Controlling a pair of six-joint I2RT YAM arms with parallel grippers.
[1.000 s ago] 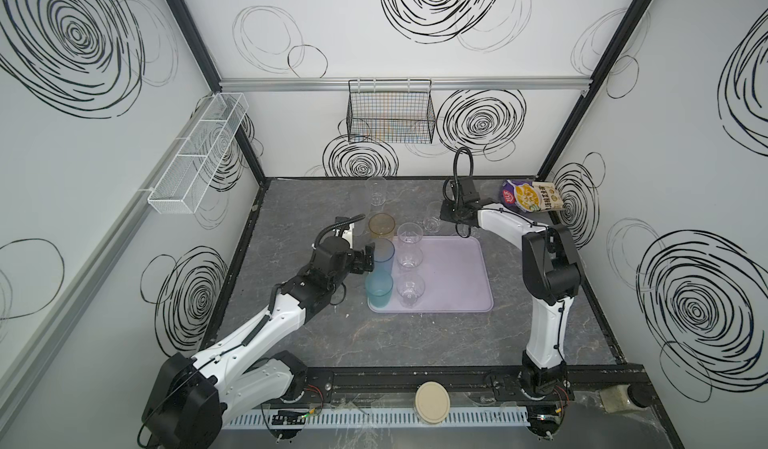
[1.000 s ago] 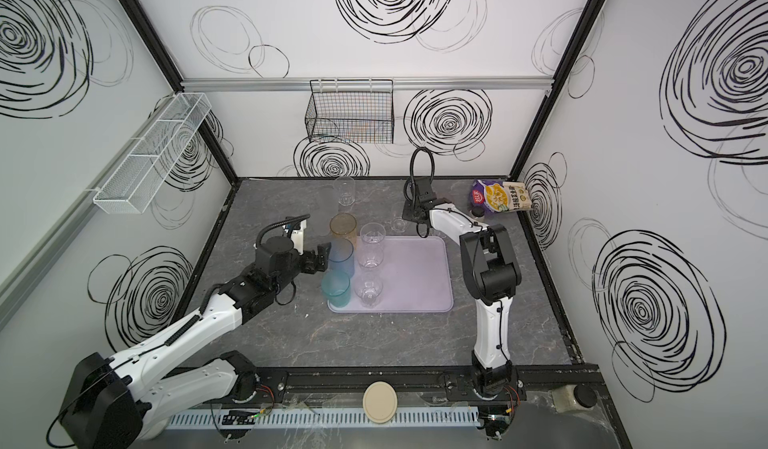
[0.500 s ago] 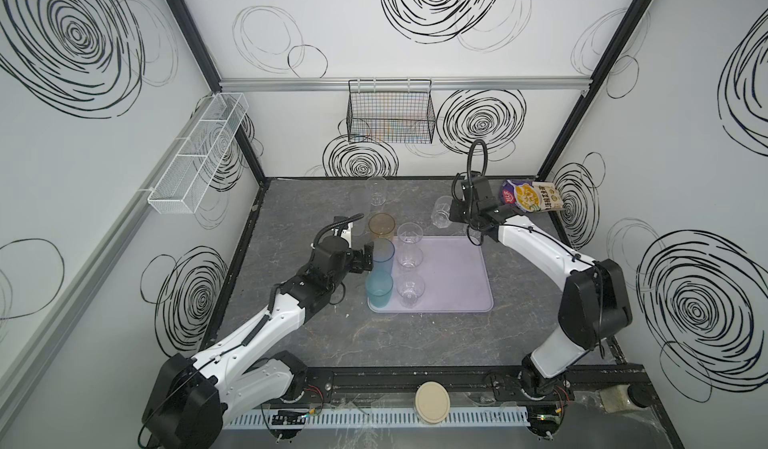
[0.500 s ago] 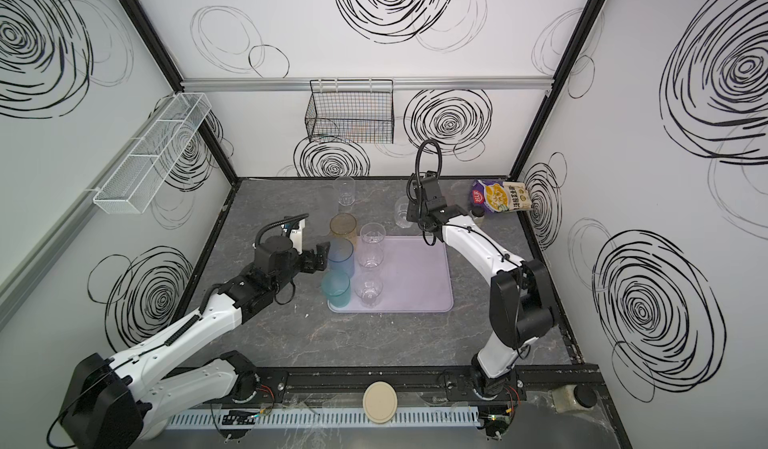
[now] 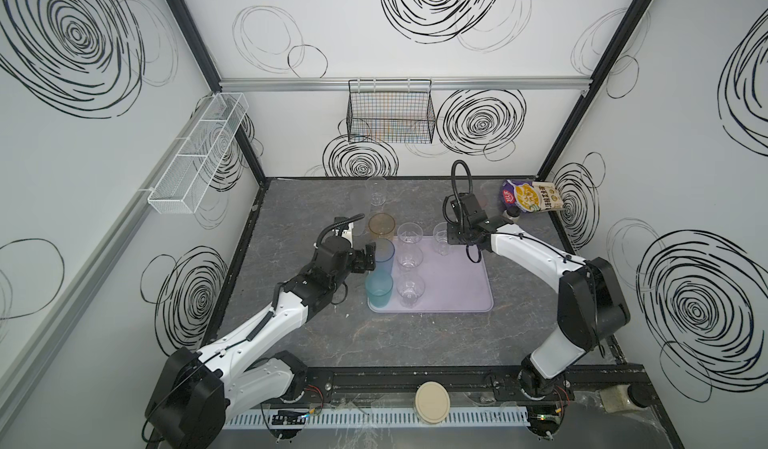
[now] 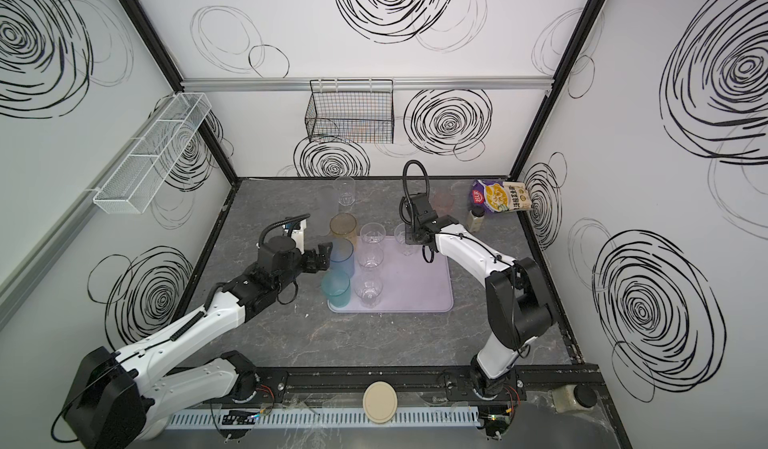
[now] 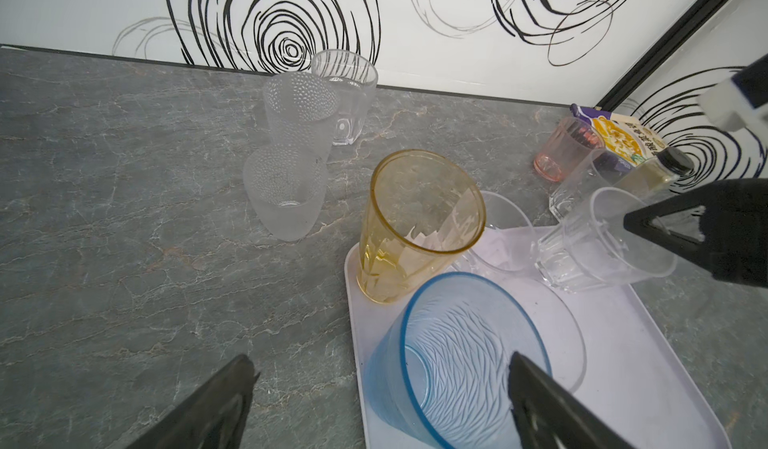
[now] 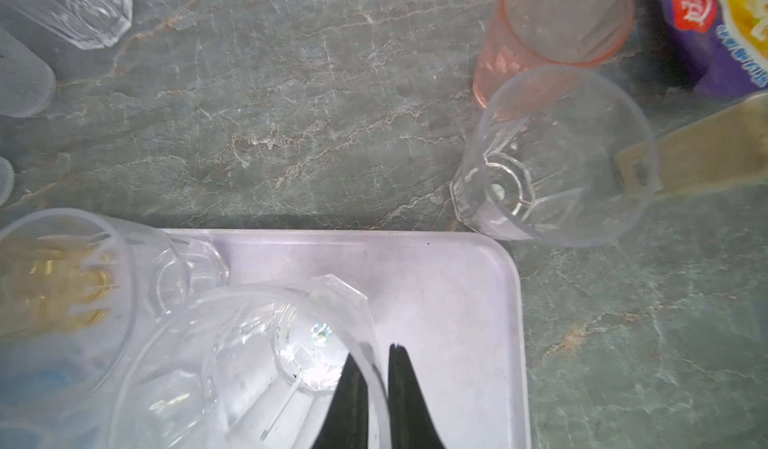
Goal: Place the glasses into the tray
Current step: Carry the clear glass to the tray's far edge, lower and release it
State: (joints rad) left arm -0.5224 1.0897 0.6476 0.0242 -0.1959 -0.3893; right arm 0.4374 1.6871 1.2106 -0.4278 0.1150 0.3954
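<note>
The lilac tray (image 5: 453, 289) (image 6: 415, 285) holds amber (image 5: 381, 226), tall blue (image 5: 384, 256) and teal (image 5: 379, 289) glasses and three clear ones. My right gripper (image 5: 451, 237) (image 8: 376, 368) is shut on the rim of another clear glass (image 5: 441, 237) (image 8: 249, 364), one finger inside it. That glass hangs tilted over the tray's far edge (image 8: 457, 301). My left gripper (image 5: 368, 260) (image 7: 378, 384) stands open at the blue glass (image 7: 457, 351), gripping nothing. Two frosted glasses (image 7: 286, 189), a clear one (image 7: 345, 94), a pink one (image 8: 557, 23) and another clear one (image 8: 552, 156) stand on the table.
A snack bag (image 5: 532, 195) and a small dark-capped bottle (image 6: 476, 218) sit at the back right corner. A black wire basket (image 5: 390, 112) hangs on the back wall and a white mesh shelf (image 5: 199, 156) on the left wall. The tray's right half (image 5: 457, 268) is bare.
My right arm lifted the clear glass from the table behind the tray and brought it forward and left over the tray's far edge. The left arm has stayed put.
</note>
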